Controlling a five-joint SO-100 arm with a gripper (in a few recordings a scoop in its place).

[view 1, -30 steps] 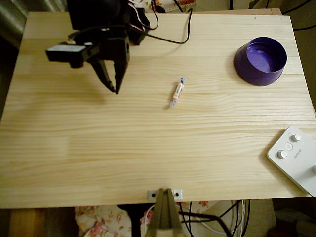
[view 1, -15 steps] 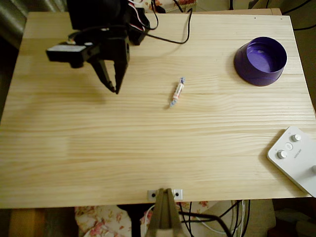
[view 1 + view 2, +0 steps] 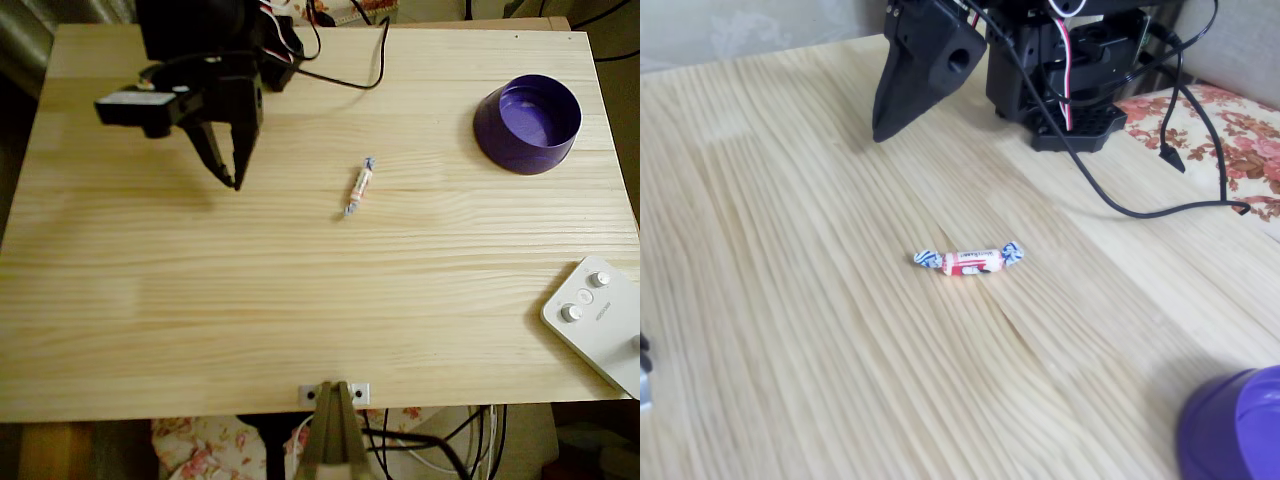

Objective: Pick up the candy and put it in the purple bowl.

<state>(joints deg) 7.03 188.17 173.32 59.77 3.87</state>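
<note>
1. In your overhead view, the candy (image 3: 359, 186) lies on the table (image 3: 300, 320) near its middle.
2. The gripper (image 3: 234, 178) hangs left of the candy, well apart.
3. The purple bowl (image 3: 528, 124) sits far right, toward the top edge.
4. The button box (image 3: 600, 320) rests at the lower right corner.
</note>
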